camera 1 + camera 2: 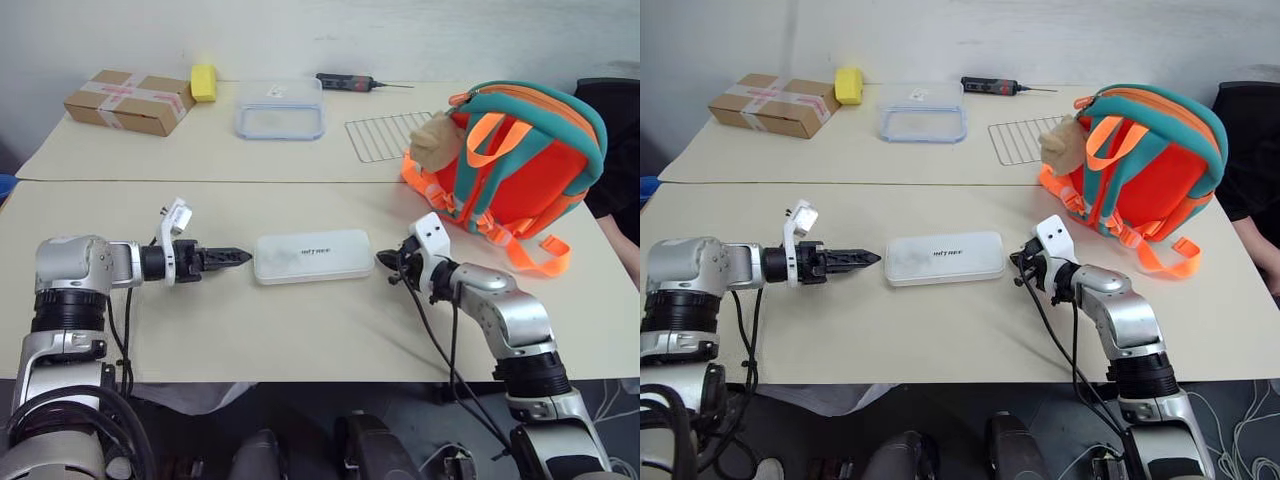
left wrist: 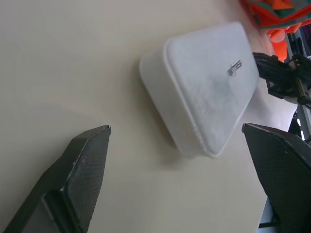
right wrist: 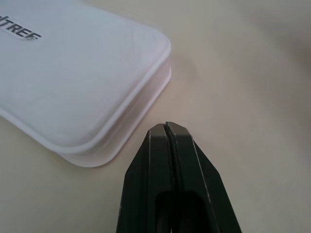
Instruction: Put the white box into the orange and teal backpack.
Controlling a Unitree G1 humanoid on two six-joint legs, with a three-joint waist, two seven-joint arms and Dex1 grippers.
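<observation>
White box (image 1: 313, 257): flat on the table (image 1: 300, 330) between both grippers, well short of the backpack (image 1: 520, 160); left gripper (image 2: 180, 160) spread wide just off one end, right gripper (image 3: 167, 127) pinched empty near the other; straddle that short end squarely before closing.

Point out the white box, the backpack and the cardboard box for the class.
white box (image 1: 313, 256), left eye view, middle of its lid.
backpack (image 1: 530, 170), left eye view, orange back panel.
cardboard box (image 1: 129, 101), left eye view, taped top.
</observation>
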